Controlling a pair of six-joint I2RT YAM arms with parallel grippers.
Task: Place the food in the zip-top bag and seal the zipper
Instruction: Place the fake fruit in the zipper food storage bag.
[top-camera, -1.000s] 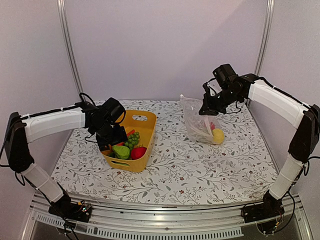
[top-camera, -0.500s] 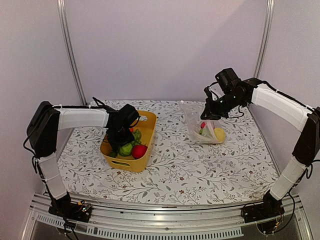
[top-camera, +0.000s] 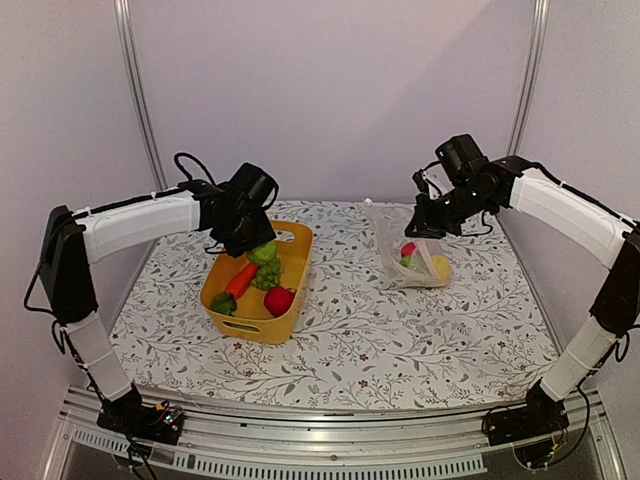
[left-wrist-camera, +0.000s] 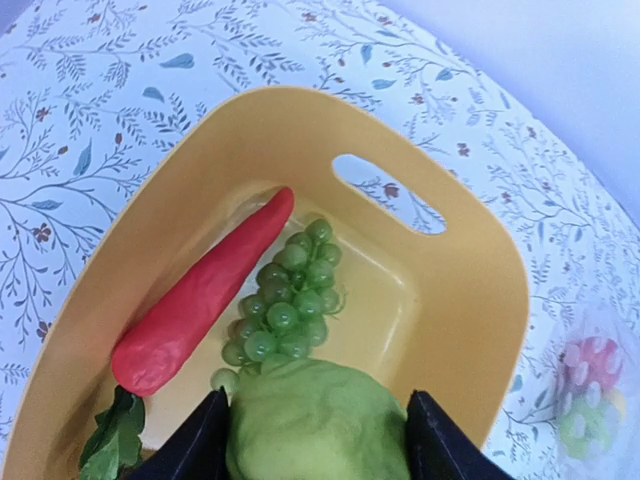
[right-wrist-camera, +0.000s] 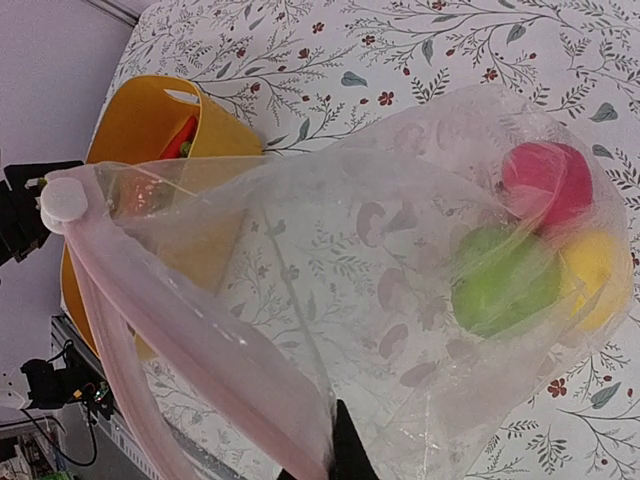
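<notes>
Left jaws pinch a green fruit (left-wrist-camera: 315, 425) above the basket (top-camera: 262, 328), where carrot (left-wrist-camera: 200, 300), grapes (left-wrist-camera: 290, 300) and a red piece (top-camera: 279, 300) wait. Right jaws, pressed together on the bag's (right-wrist-camera: 330, 270) zipper edge (right-wrist-camera: 190, 320), hold it up over the counter (top-camera: 400, 350), three pieces (right-wrist-camera: 505, 280) settled at its bottom. The glossy fruit could slip from its narrow hold in transit; the limp, one-sided mouth may sag shut and turn it away.

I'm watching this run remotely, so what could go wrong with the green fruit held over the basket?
The left gripper pinches the rounded green fruit by its sides, so it could slip out on the way across. The right gripper holds the bag by one edge; limp, it may sag shut and block the drop.
</notes>
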